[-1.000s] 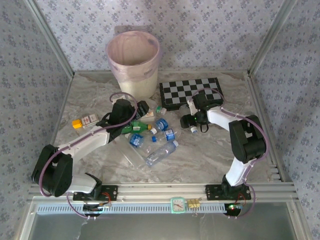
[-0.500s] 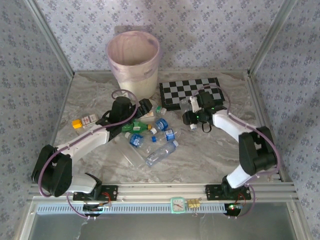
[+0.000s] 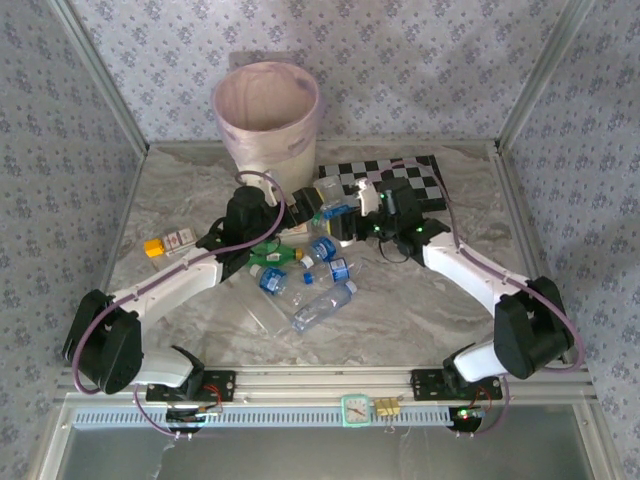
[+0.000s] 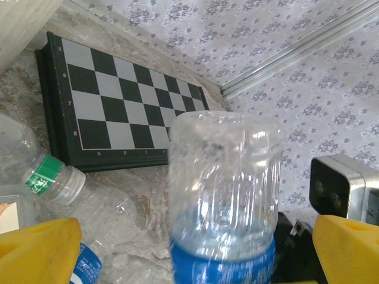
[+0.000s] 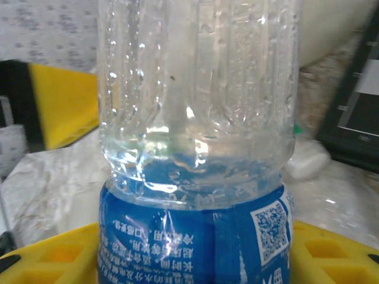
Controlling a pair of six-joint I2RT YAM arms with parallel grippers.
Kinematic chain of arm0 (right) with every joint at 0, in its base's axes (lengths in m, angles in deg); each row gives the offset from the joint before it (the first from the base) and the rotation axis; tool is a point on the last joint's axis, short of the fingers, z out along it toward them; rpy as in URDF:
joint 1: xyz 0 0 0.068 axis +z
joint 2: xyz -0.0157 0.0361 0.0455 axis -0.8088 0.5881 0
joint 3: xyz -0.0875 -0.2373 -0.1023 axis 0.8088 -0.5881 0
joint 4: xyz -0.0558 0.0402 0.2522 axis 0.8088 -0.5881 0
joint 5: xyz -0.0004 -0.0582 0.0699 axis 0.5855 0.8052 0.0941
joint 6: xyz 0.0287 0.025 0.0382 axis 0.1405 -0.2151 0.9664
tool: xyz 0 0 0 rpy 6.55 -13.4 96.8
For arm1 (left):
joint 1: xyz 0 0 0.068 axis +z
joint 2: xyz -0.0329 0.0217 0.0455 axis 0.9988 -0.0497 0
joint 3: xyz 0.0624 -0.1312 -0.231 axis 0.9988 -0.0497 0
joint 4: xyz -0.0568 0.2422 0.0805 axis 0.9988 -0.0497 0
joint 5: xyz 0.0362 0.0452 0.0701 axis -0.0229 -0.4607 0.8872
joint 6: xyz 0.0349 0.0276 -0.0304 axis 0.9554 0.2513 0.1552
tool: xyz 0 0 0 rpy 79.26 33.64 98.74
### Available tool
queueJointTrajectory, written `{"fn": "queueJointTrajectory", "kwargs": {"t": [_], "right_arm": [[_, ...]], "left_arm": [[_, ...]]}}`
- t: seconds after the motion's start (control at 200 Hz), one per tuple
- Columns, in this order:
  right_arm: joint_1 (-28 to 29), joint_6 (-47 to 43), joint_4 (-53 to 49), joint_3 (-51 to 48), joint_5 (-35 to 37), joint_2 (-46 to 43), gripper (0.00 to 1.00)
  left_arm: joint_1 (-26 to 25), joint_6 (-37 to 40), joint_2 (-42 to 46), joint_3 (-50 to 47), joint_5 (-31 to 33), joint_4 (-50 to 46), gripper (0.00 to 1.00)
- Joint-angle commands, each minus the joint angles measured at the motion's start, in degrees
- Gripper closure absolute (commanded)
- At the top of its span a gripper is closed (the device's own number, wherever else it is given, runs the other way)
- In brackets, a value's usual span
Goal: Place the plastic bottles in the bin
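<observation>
My right gripper (image 3: 352, 207) (image 5: 192, 263) is shut on a clear plastic bottle (image 3: 333, 206) (image 5: 195, 118) with a blue label, held off the table in front of the chessboard (image 3: 400, 178). The same bottle (image 4: 224, 189) hangs between the wide-apart yellow fingers (image 4: 37, 251) of my left gripper (image 3: 296, 216) (image 4: 192, 254), which is open and does not touch it. Several more plastic bottles (image 3: 305, 275), clear with blue labels and one green (image 3: 272, 257), lie in a pile on the table. The cream bin (image 3: 265, 120) with a pinkish liner stands at the back.
The black-and-white chessboard (image 4: 118, 106) lies just right of the bin. A small yellow-and-white carton (image 3: 170, 242) sits at the left. A clear bottle with a green band (image 4: 50, 180) lies near the chessboard's edge. Patterned walls close in the table.
My right arm has swung left from beside the chessboard, its gripper closing on the blue-labelled bottle and carrying it up towards my left gripper. The left gripper edged slightly towards the bin.
</observation>
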Motion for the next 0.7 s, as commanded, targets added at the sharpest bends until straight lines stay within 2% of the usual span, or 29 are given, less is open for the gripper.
{"fn": "queueJointTrajectory", "kwargs": {"t": [0.0,0.375,0.45,0.57,0.695], "right_arm": [[2.2,1.6,4.1,2.4,-3.5,1.4,0.47],[5.9,1.6,5.8,3.9,-5.0,2.9,0.48],[6.3,1.6,6.1,4.0,-5.0,2.9,0.48],[6.8,1.6,6.5,4.3,-5.3,3.2,0.48],[7.4,1.6,6.9,4.8,-5.3,3.3,0.48]], "left_arm": [[-0.4,0.6,1.1,1.5,-1.8,3.6,0.0],[-0.3,0.7,2.2,-0.2,2.0,1.8,0.03],[-0.3,0.1,2.5,-1.1,3.4,2.0,0.09],[-0.2,-0.5,2.9,-1.9,4.2,2.0,0.24],[-0.2,-0.8,2.9,-2.0,4.4,1.5,0.31]]}}
